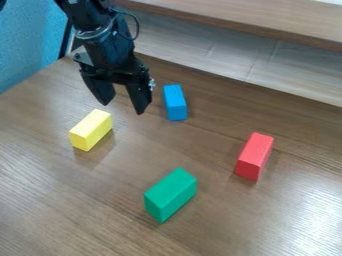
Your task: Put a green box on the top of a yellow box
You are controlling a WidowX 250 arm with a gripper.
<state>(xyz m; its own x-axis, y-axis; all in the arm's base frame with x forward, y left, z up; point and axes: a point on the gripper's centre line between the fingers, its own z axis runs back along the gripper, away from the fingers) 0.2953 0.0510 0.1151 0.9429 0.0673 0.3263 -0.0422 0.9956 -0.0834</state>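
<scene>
The black gripper (pixel 123 107) hangs at the upper left above the table, its two fingers spread apart with nothing between them. Below it and slightly left, a yellow box (pixel 91 130) lies on the wood surface, apart from the fingers. A green box (pixel 171 194) rests on the table at the lower middle, well away from both the gripper and the yellow box.
Just right of the gripper lies a blue box (pixel 175 102). A red box (pixel 254 156) is at the right, beyond the green one. The brown wooden table (pixel 73 210) meets a lighter ledge (pixel 267 60) along the back. A blue wall stands at the upper left.
</scene>
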